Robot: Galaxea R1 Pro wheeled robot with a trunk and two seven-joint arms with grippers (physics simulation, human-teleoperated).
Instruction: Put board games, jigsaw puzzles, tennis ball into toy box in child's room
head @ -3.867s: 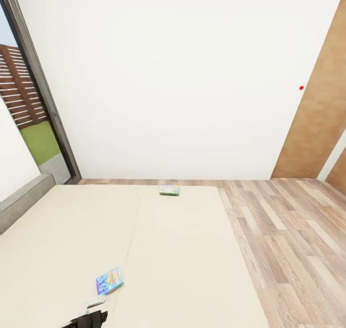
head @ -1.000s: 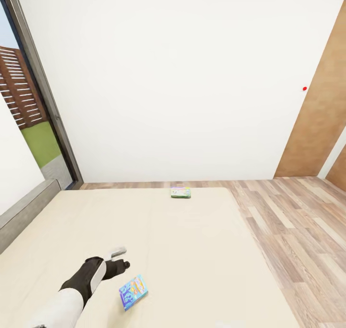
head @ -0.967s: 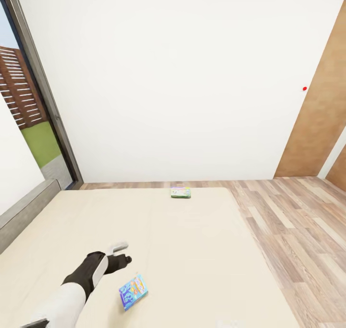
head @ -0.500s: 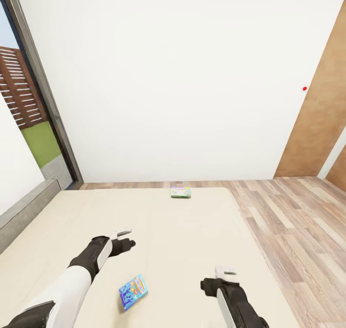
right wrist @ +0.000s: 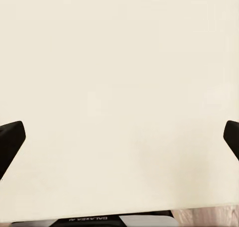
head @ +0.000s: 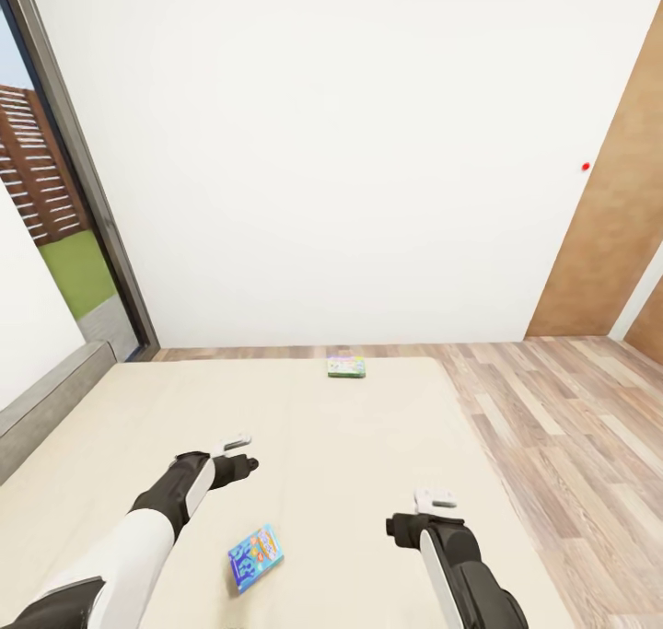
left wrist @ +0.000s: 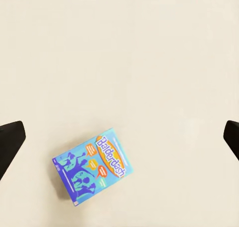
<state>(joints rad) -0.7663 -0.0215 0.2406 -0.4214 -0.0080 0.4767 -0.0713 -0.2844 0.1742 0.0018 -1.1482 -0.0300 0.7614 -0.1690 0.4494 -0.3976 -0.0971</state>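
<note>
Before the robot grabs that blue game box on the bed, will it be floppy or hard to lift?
The blue game box looks like a thin, stiff carton, so probably rigid and light. Lying flat on the soft bed, its edges may be awkward to pinch, and it might slide rather than tip.

The blue board game [left wrist: 92,170] on the bed [left wrist: 149,62] carried the purple title "Balderdash" on an orange band. Smaller print on it was too small to read. In the right wrist view, a dark strip [right wrist: 94,219] bore mirrored white lettering that looked like "GALAXEA".
</note>
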